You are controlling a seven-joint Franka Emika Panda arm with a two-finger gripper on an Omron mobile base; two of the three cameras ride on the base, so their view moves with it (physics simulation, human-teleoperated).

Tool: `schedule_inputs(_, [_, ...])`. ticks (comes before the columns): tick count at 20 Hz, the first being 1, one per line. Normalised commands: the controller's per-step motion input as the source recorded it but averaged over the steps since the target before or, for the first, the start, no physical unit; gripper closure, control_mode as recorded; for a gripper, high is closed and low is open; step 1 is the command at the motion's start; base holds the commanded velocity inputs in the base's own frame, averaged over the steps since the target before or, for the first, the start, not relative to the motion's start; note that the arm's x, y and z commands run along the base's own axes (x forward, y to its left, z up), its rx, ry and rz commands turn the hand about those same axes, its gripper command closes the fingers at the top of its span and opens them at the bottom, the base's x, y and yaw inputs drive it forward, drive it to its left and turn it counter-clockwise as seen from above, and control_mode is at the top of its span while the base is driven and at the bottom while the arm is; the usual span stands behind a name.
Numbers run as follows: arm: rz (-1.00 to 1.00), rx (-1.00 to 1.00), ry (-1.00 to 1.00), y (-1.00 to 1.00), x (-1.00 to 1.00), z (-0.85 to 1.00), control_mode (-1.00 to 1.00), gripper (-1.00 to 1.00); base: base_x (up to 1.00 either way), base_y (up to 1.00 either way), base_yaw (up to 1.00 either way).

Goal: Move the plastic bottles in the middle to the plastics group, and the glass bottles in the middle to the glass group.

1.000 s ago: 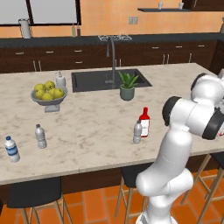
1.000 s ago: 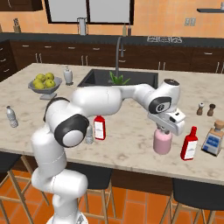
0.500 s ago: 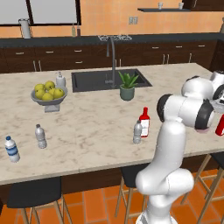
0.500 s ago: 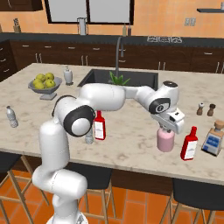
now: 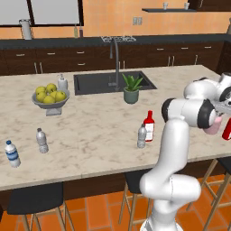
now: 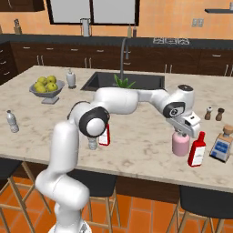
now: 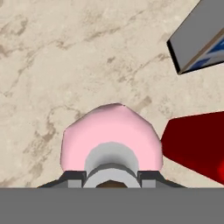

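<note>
My gripper [image 6: 184, 130] is shut on the pale stopper of the squat pink bottle [image 6: 180, 145], which sits low over the counter at the right. In the hand view the pink bottle [image 7: 111, 140] lies directly below my gripper [image 7: 111, 178], close beside a dark red bottle [image 7: 197, 148]. That red bottle [image 6: 197, 150] stands just right of the pink one. In the middle, the slim red bottle [image 5: 149, 126] and the small ribbed plastic bottle [image 5: 141, 136] stand side by side. Two small water bottles, a plain greyish one [image 5: 41, 140] and a blue-labelled one [image 5: 12, 153], stand at the far left.
A blue-and-white box [image 6: 221, 148] stands right of the red bottle, with salt and pepper shakers [image 6: 214, 113] behind it. A fruit bowl [image 5: 50, 97], a soap dispenser [image 5: 62, 82], the sink [image 5: 110, 82] and a potted plant [image 5: 131, 88] occupy the counter's far side.
My gripper has carried the pink bottle a little to the right, closer to the red bottle by the box. The bottles in the middle have not moved.
</note>
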Motion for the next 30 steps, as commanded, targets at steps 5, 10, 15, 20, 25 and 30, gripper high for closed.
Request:
schedule_inputs(5, [-0.01, 0.0, 0.03, -0.15, 0.25, -0.35, -1.0, 1.0, 0.0, 0.0, 0.0])
schedule_inputs(10, [0.0, 0.0, 0.02, 0.06, 0.04, -0.5, -1.0, -1.0, 0.0, 0.0, 0.0])
schedule_inputs(15, [0.0, 0.0, 0.0, 0.21, -0.29, -0.42, -1.0, -1.0, 0.0, 0.0, 0.0])
schedule_inputs(20, [0.0, 0.0, 0.0, 0.24, 0.0, 0.05, -1.0, -1.0, 0.0, 0.0, 0.0])
schedule_inputs(25, [0.0, 0.0, 0.0, 0.35, 0.03, 0.43, -1.0, -1.0, 0.0, 0.0, 0.0])
schedule_inputs(30, [0.13, 0.0, -0.01, 0.41, -0.27, 0.47, -1.0, -1.0, 0.0, 0.0, 0.0])
